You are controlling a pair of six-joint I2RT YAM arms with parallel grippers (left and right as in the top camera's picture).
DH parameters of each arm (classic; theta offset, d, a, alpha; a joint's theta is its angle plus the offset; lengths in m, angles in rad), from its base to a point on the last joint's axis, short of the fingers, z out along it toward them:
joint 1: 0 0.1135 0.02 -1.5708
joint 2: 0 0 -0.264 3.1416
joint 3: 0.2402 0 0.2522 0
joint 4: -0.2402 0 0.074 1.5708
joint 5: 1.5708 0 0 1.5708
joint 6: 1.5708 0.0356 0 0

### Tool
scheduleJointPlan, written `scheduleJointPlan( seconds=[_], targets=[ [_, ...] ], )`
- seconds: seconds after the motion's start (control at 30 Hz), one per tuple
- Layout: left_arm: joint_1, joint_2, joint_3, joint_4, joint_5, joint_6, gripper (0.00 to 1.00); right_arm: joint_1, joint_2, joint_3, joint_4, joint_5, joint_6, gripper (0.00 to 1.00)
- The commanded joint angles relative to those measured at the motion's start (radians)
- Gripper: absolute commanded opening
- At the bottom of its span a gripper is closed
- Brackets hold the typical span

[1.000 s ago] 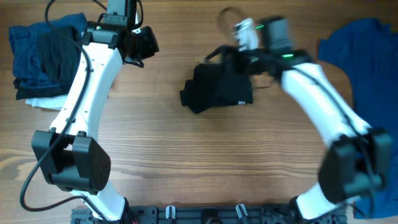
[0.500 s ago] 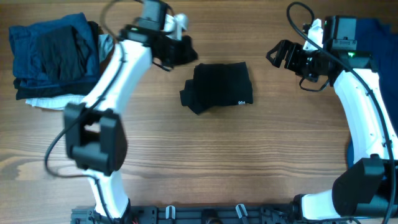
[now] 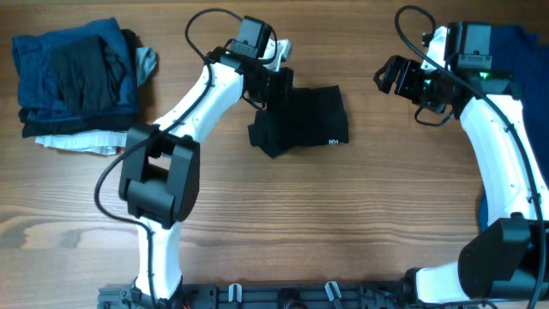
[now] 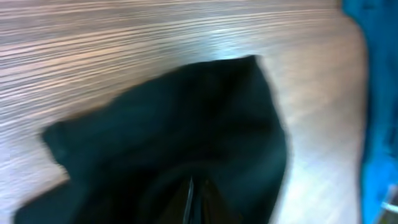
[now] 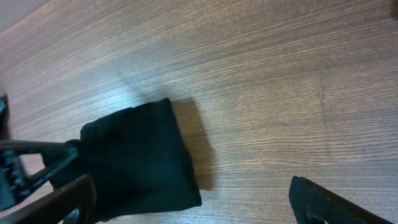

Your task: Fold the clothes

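Note:
A black folded garment lies on the wooden table at centre back. It also shows in the left wrist view and the right wrist view. My left gripper is at the garment's upper left edge. In the left wrist view its fingers look pressed together over the black cloth, which is blurred. My right gripper is open and empty, off to the right of the garment. Its two fingers are spread wide above the table.
A stack of folded clothes, dark blue and black over white, sits at the back left. A blue garment lies at the right edge behind the right arm. It also shows in the left wrist view.
My left arm swung right from beside the folded stack to the black garment's upper edge. My right gripper left the garment and moved right, then held still.

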Motion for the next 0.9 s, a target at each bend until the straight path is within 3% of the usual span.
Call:
scheduleJointPlan(
  seconds=[0.0, 0.33, 0.57, 0.67, 0.87],
  targets=[
    [0.006, 0.068, -0.002, -0.024, -0.145, 0.02, 0.04, 0.002, 0.011, 0.005, 0.0, 0.021, -0.019, 1.0],
    [0.009, 0.146, -0.001, 0.0, -0.195, 0.02, 0.04, 0.002, 0.011, 0.005, 0.0, 0.021, -0.019, 1.0],
    [0.008, -0.049, 0.018, 0.022, -0.195, -0.033, 0.05, 0.002, 0.011, 0.005, 0.0, 0.021, -0.019, 1.0],
    [0.008, -0.151, 0.018, 0.012, -0.195, -0.033, 0.12, 0.002, 0.011, 0.005, 0.0, 0.021, -0.019, 1.0],
    [0.008, -0.21, 0.017, -0.125, -0.182, -0.04, 0.15, 0.002, 0.011, 0.005, 0.0, 0.021, -0.019, 1.0]
  ],
)
